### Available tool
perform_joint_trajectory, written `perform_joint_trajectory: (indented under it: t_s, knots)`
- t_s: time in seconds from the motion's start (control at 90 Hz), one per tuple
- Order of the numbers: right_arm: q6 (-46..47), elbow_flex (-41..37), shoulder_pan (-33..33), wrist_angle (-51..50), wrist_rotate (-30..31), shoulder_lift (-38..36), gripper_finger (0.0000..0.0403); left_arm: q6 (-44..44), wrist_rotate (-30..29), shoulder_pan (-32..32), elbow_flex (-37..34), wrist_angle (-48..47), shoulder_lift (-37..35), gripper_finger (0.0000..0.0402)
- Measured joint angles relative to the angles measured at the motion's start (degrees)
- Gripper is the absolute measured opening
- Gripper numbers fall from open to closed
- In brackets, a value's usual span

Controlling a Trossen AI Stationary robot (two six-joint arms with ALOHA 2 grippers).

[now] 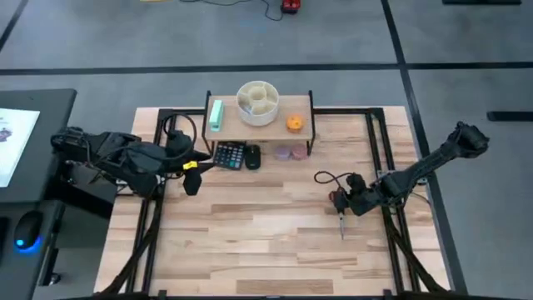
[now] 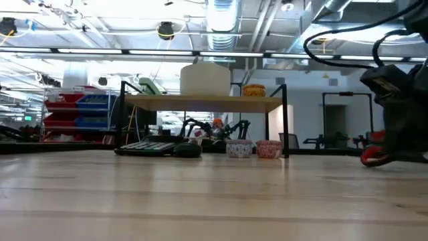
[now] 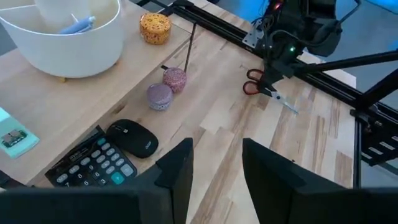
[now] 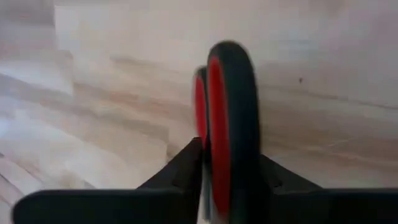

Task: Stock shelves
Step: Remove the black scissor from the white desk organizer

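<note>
Gripping red-handled scissors (image 4: pixel 227 130), the right gripper (image 1: pixel 339 202) sits low over the table's (image 1: pixel 250 242) right side, fingers clamped on the handle loops. Left gripper (image 3: pixel 214 177) hovers open near the calculator (image 1: pixel 229 155). Shelf (image 1: pixel 260 125) stands at the back edge, holding a divided white bowl (image 1: pixel 257 102).

High overhead, low level; both share shelf (image 1: pixel 260 125); right wrist perhaps close

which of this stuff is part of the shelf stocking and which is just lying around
Belongs to the job:
- riser shelf
- scissors, held by the right gripper
- white bowl, green box and orange tub, on the shelf
- calculator, mouse, two small tubs, under it

Just there:
- tabletop
- left gripper, open and empty
</note>
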Motion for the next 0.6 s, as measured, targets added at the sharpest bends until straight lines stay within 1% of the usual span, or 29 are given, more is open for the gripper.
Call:
perform_joint_trajectory:
  t_s: [0.122,0.356,0.456,0.6]
  knots:
    - [-0.4,0.0,0.0,-1.5,-1.8,0.0,0.0125,0.0,0.0,0.0,0.0,0.0,0.0,0.0116]
    - [-0.4,0.0,0.0,-2.6,-2.2,0.0,0.0214,0.0,0.0,0.0,0.0,0.0,0.0,0.0116]
    - [-0.2,1.8,0.0,-7.7,-3.4,0.0,0.0231,0.0,0.2,0.0,0.0,0.0,0.0,0.0116]
    - [-1.8,7.4,0.0,-19.3,-3.5,-0.1,0.0233,0.0,0.2,0.0,0.0,0.0,0.0,0.0116]
